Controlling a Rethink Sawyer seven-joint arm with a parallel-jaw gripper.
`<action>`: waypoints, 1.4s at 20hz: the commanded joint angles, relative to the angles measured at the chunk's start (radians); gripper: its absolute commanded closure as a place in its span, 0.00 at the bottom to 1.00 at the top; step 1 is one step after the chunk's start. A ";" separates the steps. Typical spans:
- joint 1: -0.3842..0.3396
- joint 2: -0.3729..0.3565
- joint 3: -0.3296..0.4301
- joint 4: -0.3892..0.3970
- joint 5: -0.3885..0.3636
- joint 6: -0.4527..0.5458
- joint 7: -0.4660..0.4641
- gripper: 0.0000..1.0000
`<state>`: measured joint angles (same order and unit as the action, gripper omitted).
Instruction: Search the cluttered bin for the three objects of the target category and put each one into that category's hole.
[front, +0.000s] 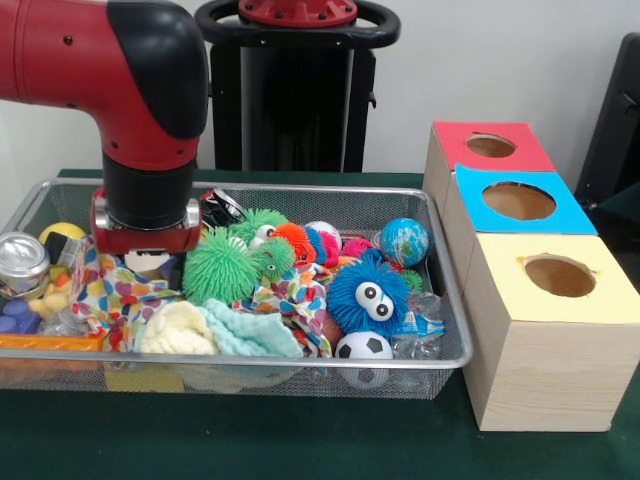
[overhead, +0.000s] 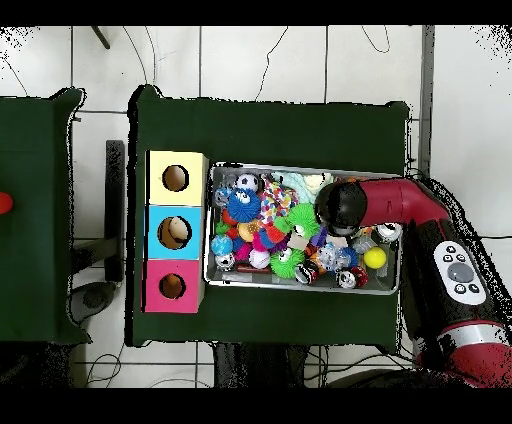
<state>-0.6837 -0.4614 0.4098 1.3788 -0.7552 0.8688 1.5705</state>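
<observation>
- Nearest my front camera sat the yellow-topped box (front: 555, 330), with the blue-topped box (front: 515, 205) and red-topped box (front: 487, 148) lined up behind it, all just right of the wire bin (front: 450, 300) on the green surface (front: 300, 440).
- Against the bin's near wall lay a small soccer ball (front: 362, 346), with a blue fuzzy googly-eyed toy (front: 366, 292) just behind it, a green spiky ball (front: 221, 264) toward the middle and a globe ball (front: 404, 240) at the far right.
- My arm's wrist (front: 146, 215) hung low over the left part of the bin, above a patterned cloth (front: 110, 290).
- I judged I was in the search-and-pick step, with nothing visibly carried toward any hole.
- Next, I reckoned I needed one target singled out from the clutter, then a lift clear of the bin wall toward the matching hole.
- Whether the fingers were spread or pinching anything I could not tell; the wrist hid them in both views.
- Which category was the target I couldn't tell.
</observation>
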 joint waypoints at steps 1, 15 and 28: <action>0.019 0.026 -0.007 -0.025 -0.082 -0.086 -0.097 0.00; 0.036 -0.025 -0.031 -0.007 -0.157 -0.206 -0.054 0.00; 0.028 -0.012 -0.011 -0.008 -0.123 -0.154 -0.095 1.00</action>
<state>-0.6541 -0.4683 0.4029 1.3786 -0.8523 0.7320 1.5705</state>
